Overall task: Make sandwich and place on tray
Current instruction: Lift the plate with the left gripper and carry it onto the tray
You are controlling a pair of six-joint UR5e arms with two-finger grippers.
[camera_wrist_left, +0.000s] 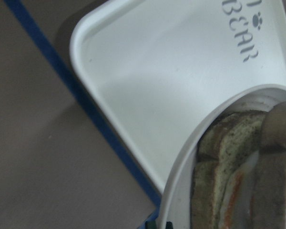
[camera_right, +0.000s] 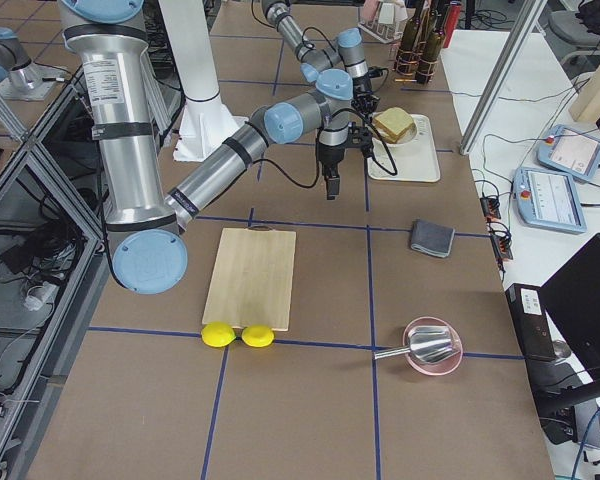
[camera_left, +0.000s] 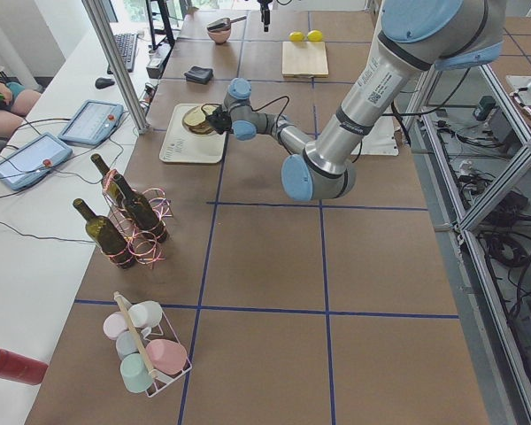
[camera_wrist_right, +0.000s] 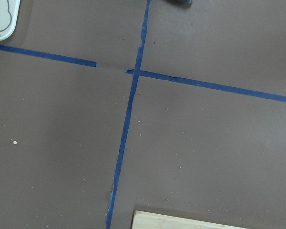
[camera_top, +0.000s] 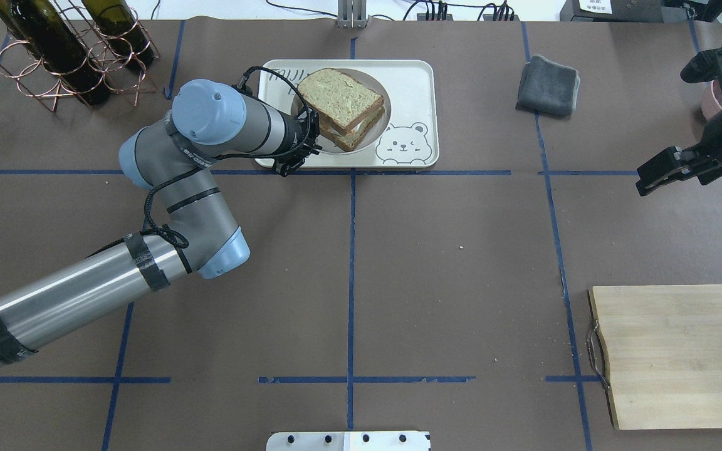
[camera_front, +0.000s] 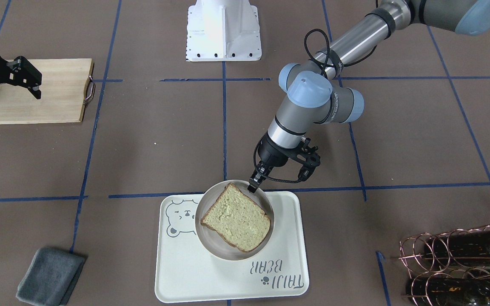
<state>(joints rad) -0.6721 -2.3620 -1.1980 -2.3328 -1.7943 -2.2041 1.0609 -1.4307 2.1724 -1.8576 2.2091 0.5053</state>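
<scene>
The sandwich (camera_front: 236,223) lies stacked on a round plate (camera_front: 223,255) at the tray (camera_front: 194,276), so bread and egg travel as one. The left claw (camera_front: 253,187) pinches the plate's rim on the robot's side, probably to seat it. The right claw (camera_front: 13,97) hangs spread, well apart, above the tabletop (camera_front: 164,140).

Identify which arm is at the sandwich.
The left arm: its fingers pinch the rim of the plate holding the sandwich above the tray. The right arm's fingers hang open, well away.
</scene>
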